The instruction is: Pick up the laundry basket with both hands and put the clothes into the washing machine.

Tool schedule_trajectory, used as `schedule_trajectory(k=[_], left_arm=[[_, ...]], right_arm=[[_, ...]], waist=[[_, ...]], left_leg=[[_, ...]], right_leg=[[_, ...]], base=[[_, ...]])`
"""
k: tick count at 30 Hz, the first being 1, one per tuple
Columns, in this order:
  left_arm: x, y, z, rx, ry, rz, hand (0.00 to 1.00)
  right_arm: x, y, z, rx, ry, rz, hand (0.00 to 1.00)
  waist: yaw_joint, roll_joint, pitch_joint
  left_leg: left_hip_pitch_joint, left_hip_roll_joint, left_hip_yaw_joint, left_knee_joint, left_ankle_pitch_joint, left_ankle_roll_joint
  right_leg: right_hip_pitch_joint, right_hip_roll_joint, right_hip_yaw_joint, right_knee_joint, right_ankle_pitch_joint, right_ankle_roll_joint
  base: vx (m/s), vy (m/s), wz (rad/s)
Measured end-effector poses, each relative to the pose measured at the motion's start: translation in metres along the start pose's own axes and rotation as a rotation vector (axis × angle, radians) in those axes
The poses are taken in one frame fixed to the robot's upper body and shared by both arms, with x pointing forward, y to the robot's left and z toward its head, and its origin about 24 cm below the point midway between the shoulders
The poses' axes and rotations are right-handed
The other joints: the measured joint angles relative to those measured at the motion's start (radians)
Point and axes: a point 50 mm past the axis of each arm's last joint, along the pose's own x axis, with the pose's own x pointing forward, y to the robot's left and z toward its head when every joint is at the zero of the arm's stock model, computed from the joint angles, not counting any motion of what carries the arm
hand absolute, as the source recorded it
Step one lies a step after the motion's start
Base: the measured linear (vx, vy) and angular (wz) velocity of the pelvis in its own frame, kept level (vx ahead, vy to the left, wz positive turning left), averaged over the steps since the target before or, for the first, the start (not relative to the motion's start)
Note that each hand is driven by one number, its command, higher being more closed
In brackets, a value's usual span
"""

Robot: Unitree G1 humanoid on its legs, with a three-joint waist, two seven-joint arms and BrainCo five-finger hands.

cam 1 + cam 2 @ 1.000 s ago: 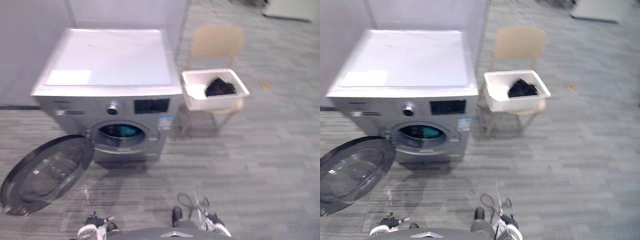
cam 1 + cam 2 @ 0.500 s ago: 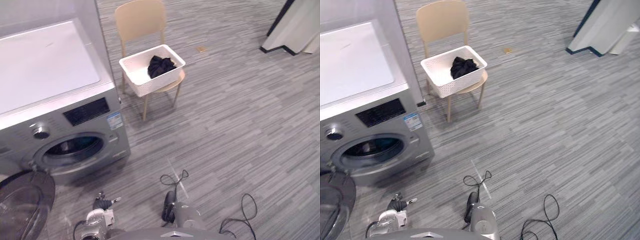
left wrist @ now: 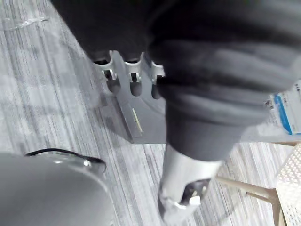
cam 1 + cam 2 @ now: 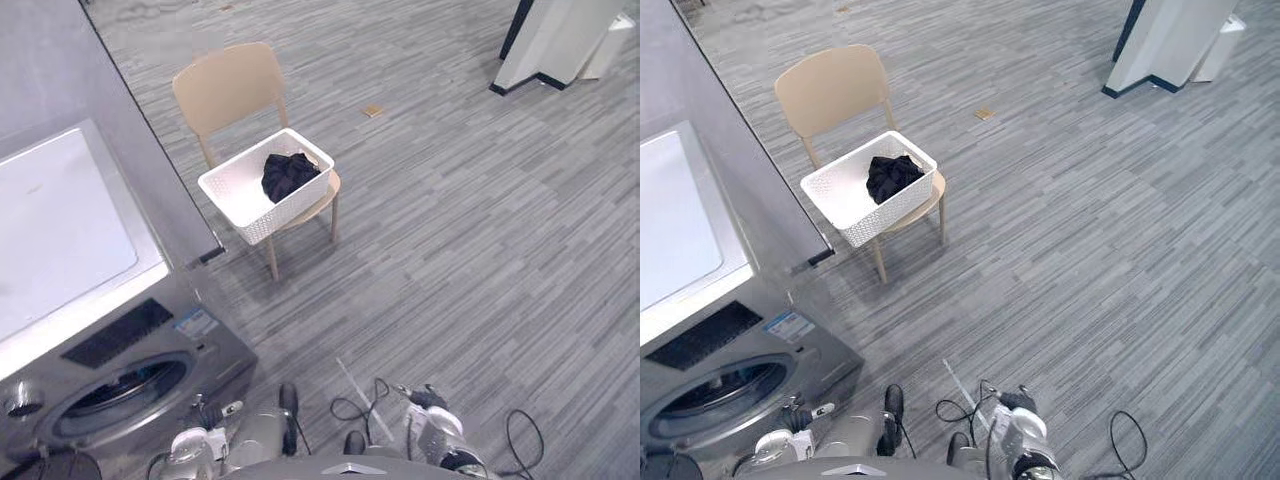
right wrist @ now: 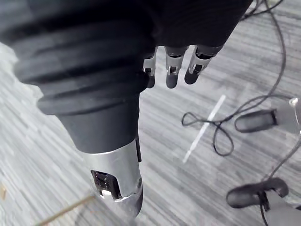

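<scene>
White laundry basket (image 4: 262, 215) (dark clothes (image 4: 288, 175) inside) on wooden chair (image 4: 228, 90); left hand (image 3: 134, 80), right hand (image 5: 172, 70) hang relaxed, empty.

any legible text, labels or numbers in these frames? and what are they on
Nothing can be quoted.
On the washing machine front, the blue-and-white sticker: has print, too blurred to read.
On the dark control panel: any markings are too small to read.
On the laundry basket and the chair: no text visible.

Soft, even indoor light, faint shadow beneath the chair (image 4: 228, 90)
</scene>
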Motion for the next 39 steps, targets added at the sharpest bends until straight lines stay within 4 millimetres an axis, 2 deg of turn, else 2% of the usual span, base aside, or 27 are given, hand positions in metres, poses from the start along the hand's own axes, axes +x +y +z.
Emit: schedule_trajectory(k=[1, 2, 3, 5, 6, 7, 9, 11, 12, 13, 14, 16, 17, 18, 19, 21, 23, 24, 26, 28, 30, 31, 32, 33, 34, 35, 39], left_arm=[[0.001, 0.007, 0.000, 0.007, 0.006, 0.021, 0.00], [0.001, 0.011, -0.001, 0.021, 0.014, 0.028, 0.00], [0.001, 0.018, -0.006, 0.044, 0.039, 0.039, 0.00], [0.001, 0.027, -0.008, 0.085, 0.067, 0.050, 0.00], [0.002, 0.030, -0.006, 0.113, 0.065, 0.054, 0.00], [0.003, 0.031, -0.005, 0.125, 0.068, 0.056, 0.00], [0.004, 0.033, -0.006, 0.133, 0.094, 0.065, 0.00], [0.002, 0.029, -0.012, 0.131, 0.116, 0.070, 0.00], [0.002, 0.028, -0.012, 0.130, 0.112, 0.068, 0.00], [0.002, 0.027, -0.010, 0.128, 0.100, 0.064, 0.00], [0.003, 0.022, -0.002, 0.144, 0.060, 0.046, 0.00], [0.005, 0.016, 0.006, 0.160, 0.019, 0.023, 0.00], [0.005, 0.013, 0.009, 0.167, -0.003, 0.013, 0.00], [0.003, 0.007, 0.002, 0.152, 0.016, 0.003, 0.00], [0.000, -0.005, -0.006, 0.138, 0.034, -0.027, 0.00], [-0.004, -0.014, -0.018, 0.088, 0.071, -0.044, 0.00], [-0.004, -0.007, -0.021, -0.007, 0.088, -0.010, 0.00], [-0.007, 0.000, -0.028, -0.054, 0.109, 0.011, 0.00], [-0.005, 0.007, -0.023, -0.069, 0.087, 0.030, 0.00], [-0.004, 0.011, -0.018, -0.054, 0.068, 0.034, 0.00], [-0.004, 0.012, -0.017, -0.052, 0.062, 0.036, 0.00], [-0.004, 0.014, -0.018, -0.040, 0.065, 0.035, 0.00], [-0.005, 0.014, -0.022, -0.027, 0.077, 0.034, 0.00], [-0.005, 0.015, -0.024, -0.014, 0.088, 0.035, 0.00], [-0.004, 0.025, -0.023, 0.018, 0.089, 0.054, 0.00], [-0.005, 0.034, -0.029, 0.042, 0.128, 0.078, 0.00], [-0.017, 0.048, -0.061, 0.043, 0.263, 0.123, 0.00]], right_arm=[[-0.005, 0.006, -0.014, -0.017, 0.028, 0.025, 0.00], [-0.008, 0.007, -0.022, -0.022, 0.048, 0.032, 0.00], [-0.011, 0.008, -0.030, -0.029, 0.059, 0.051, 0.00], [-0.011, 0.004, -0.026, -0.024, 0.036, 0.057, 0.00], [-0.012, -0.004, -0.030, -0.043, 0.049, 0.040, 0.00], [-0.013, -0.010, -0.035, -0.040, 0.065, 0.022, 0.00], [-0.016, -0.028, -0.045, 0.024, 0.095, -0.048, 0.00], [-0.016, -0.046, -0.045, 0.088, 0.102, -0.119, 0.00], [-0.016, -0.050, -0.046, 0.116, 0.105, -0.135, 0.00], [-0.019, -0.054, -0.051, 0.150, 0.117, -0.159, 0.00], [-0.021, -0.058, -0.059, 0.174, 0.147, -0.179, 0.00], [-0.026, -0.062, -0.072, 0.208, 0.198, -0.202, 0.00], [-0.033, -0.065, -0.087, 0.217, 0.254, -0.220, 0.00], [-0.034, -0.069, -0.088, 0.211, 0.265, -0.229, 0.00], [-0.032, -0.074, -0.085, 0.195, 0.263, -0.237, 0.00], [-0.032, -0.079, -0.085, 0.181, 0.275, -0.253, 0.00], [-0.031, -0.083, -0.083, 0.154, 0.276, -0.257, 0.00], [-0.027, -0.083, -0.073, 0.096, 0.253, -0.233, 0.00], [-0.018, -0.083, -0.054, 0.074, 0.203, -0.219, 0.00], [-0.008, -0.079, -0.029, 0.075, 0.125, -0.208, 0.00], [-0.001, -0.072, -0.009, 0.092, 0.068, -0.192, 0.00], [0.001, -0.069, 0.001, 0.101, 0.033, -0.182, 0.00], [0.002, -0.066, 0.011, 0.105, -0.002, -0.174, 0.00], [0.002, -0.063, 0.013, 0.107, -0.016, -0.166, 0.00], [0.004, -0.047, 0.020, 0.104, -0.048, -0.119, 0.00], [0.005, -0.029, 0.031, 0.084, -0.091, -0.064, 0.00], [-0.002, 0.014, 0.050, 0.020, -0.207, 0.079, 0.00]], waist=[[0.009, -0.031, -0.002], [0.014, -0.044, -0.005], [0.011, -0.062, -0.015], [-0.023, -0.091, -0.022], [-0.035, -0.098, -0.014], [-0.038, -0.106, -0.016], [-0.045, -0.109, -0.017], [-0.044, -0.082, -0.008], [-0.042, -0.078, -0.007], [-0.042, -0.075, -0.007], [-0.044, -0.080, -0.013], [-0.051, -0.093, -0.024], [-0.060, -0.102, -0.053], [-0.059, -0.067, -0.061], [-0.060, -0.029, -0.083], [-0.068, -0.017, -0.091], [-0.070, 0.000, -0.097], [-0.060, 0.008, -0.088], [-0.036, 0.001, -0.084], [-0.031, -0.005, -0.077], [-0.022, -0.006, -0.074], [-0.018, -0.007, -0.072], [-0.018, 0.001, -0.073], [-0.022, -0.007, -0.076], [-0.025, -0.033, -0.071], [-0.013, -0.057, -0.055], [-0.009, -0.075, -0.045]], left_leg=[[0.040, -0.021, 0.018, 0.012, -0.045, 0.005], [0.069, -0.032, 0.027, 0.005, -0.062, 0.009], [0.121, -0.044, 0.044, -0.015, -0.085, 0.012], [0.201, -0.052, 0.048, -0.011, -0.121, 0.016], [0.244, -0.051, 0.031, 0.007, -0.141, 0.021], [0.264, -0.049, 0.022, 0.011, -0.148, 0.020], [0.325, -0.032, 0.001, -0.004, -0.154, 0.017], [0.385, 0.015, -0.021, -0.055, -0.164, -0.024], [0.397, 0.027, -0.026, -0.066, -0.167, -0.038], [0.417, 0.057, -0.033, -0.085, -0.177, -0.065], [0.426, 0.088, -0.046, -0.104, -0.191, -0.102], [0.435, 0.105, -0.063, -0.114, -0.209, -0.132], [0.463, 0.140, -0.087, -0.138, -0.230, -0.169], [0.473, 0.175, -0.093, -0.138, -0.229, -0.173], [0.456, 0.216, -0.105, -0.098, -0.186, -0.170], [0.403, 0.248, -0.143, 0.039, -0.107, -0.140], [0.281, 0.292, -0.164, 0.296, 0.022, -0.095], [0.164, 0.326, -0.151, 0.548, 0.077, -0.079], [0.054, 0.339, -0.044, 0.721, 0.031, -0.054], [-0.007, 0.335, 0.105, 0.700, -0.006, -0.045], [-0.021, 0.294, 0.205, 0.526, -0.045, -0.052], [-0.006, 0.233, 0.256, 0.309, -0.030, -0.057], [0.019, 0.185, 0.346, 0.082, 0.070, -0.011], [0.042, 0.165, 0.385, 0.009, 0.069, 0.024], [0.064, 0.114, 0.369, -0.084, 0.112, 0.045], [0.066, 0.091, 0.361, -0.124, 0.124, 0.042], [0.166, 0.020, 0.353, -0.222, 0.124, 0.038]], right_leg=[[-0.004, -0.033, 0.015, 0.096, -0.054, 0.021], [-0.020, -0.048, 0.023, 0.176, -0.084, 0.032], [-0.110, -0.078, 0.028, 0.418, -0.108, 0.053], [-0.266, -0.111, 0.069, 0.839, -0.032, 0.102], [-0.309, -0.125, 0.068, 0.976, -0.028, 0.100], [-0.322, -0.134, 0.063, 1.009, -0.031, 0.095], [-0.351, -0.180, 0.019, 0.978, -0.054, 0.080], [-0.376, -0.266, -0.089, 0.751, -0.065, 0.061], [-0.376, -0.277, -0.101, 0.666, -0.055, 0.051], [-0.372, -0.274, -0.088, 0.473, -0.010, 0.052], [-0.357, -0.261, -0.036, 0.240, 0.081, 0.081], [-0.352, -0.269, -0.015, 0.159, 0.136, 0.091], [-0.351, -0.265, -0.019, 0.179, 0.195, 0.159], [-0.354, -0.243, -0.041, 0.220, 0.156, 0.166], [-0.358, -0.210, -0.065, 0.268, 0.104, 0.134], [-0.309, -0.183, -0.108, 0.287, 0.060, 0.110], [-0.216, -0.149, -0.162, 0.247, 0.015, 0.081], [-0.122, -0.118, -0.208, 0.182, 0.003, 0.052], [-0.037, -0.100, -0.245, 0.109, 0.012, 0.048], [0.037, -0.100, -0.319, 0.045, 0.042, 0.063], [0.072, -0.108, -0.377, 0.033, 0.078, 0.079], [0.088, -0.116, -0.404, 0.032, 0.076, 0.081], [0.094, -0.106, -0.424, 0.038, 0.061, 0.102], [0.099, -0.101, -0.424, 0.035, 0.057, 0.107], [0.082, -0.122, -0.420, 0.028, 0.061, 0.106], [0.075, -0.125, -0.417, 0.016, 0.061, 0.106], [0.110, -0.181, -0.386, 0.085, 0.037, 0.091]], base=[[0.31, 0.090, -0.32], [0.34, 0.085, -0.40], [0.36, 0.074, -0.34], [0.44, 0.051, -0.06], [0.39, -0.016, 0.29], [0.41, -0.071, 0.49], [0.38, -0.099, 0.40], [0.44, -0.165, 0.23], [0.43, -0.271, 0.21], [0.48, -0.448, 0.23], [0.33, -0.354, 0.30], [0.30, -0.379, 0.44], [0.40, -0.527, 0.42], [0.47, -0.609, 0.33], [0.37, -0.498, 0.15], [0.39, -0.532, 0.37], [0.41, -0.492, 0.53], [0.33, -0.346, 0.29], [0.26, -0.243, 0.26], [0.27, -0.179, 0.42], [0.27, -0.067, 0.49], [0.23, 0.022, 0.68], [0.24, 0.028, 0.83], [0.25, 0.033, 0.96], [0.22, 0.021, 0.73], [0.22, 0.016, 0.50], [0.12, 0.008, 0.17]])
